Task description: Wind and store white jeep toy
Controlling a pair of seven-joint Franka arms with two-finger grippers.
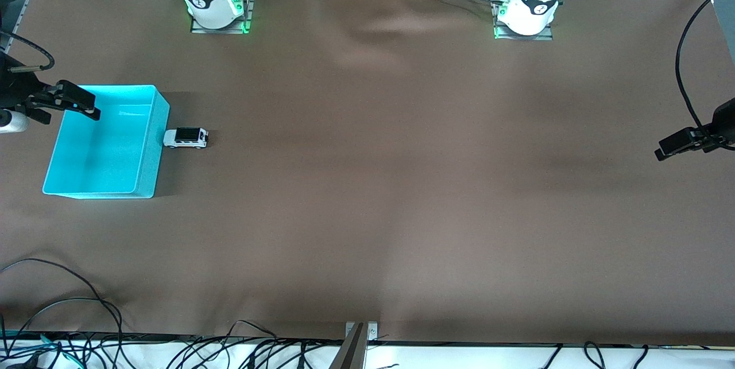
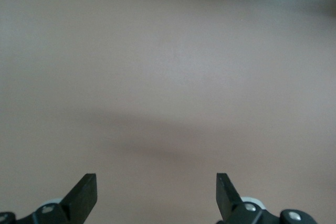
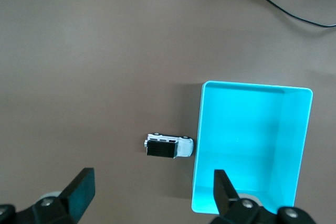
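Note:
The white jeep toy (image 1: 185, 138) (image 3: 169, 147), with black roof and wheels, stands on the brown cloth close against the long wall of the cyan bin (image 1: 156, 145) (image 3: 252, 140), on the side toward the left arm's end. Nothing lies inside the bin. My right gripper (image 1: 72, 104) (image 3: 152, 190) hangs open high over the bin's corner at the right arm's end, with nothing between its fingers. My left gripper (image 1: 674, 146) (image 2: 156, 192) waits open over bare cloth at the left arm's end, and its wrist view shows cloth and a bright strip past the table's edge.
Brown cloth (image 1: 402, 185) covers the table, with a raised fold (image 1: 379, 24) between the arm bases. Loose black cables (image 1: 57, 311) lie along the edge nearest the front camera. A cable (image 1: 683, 59) loops at the left arm's end.

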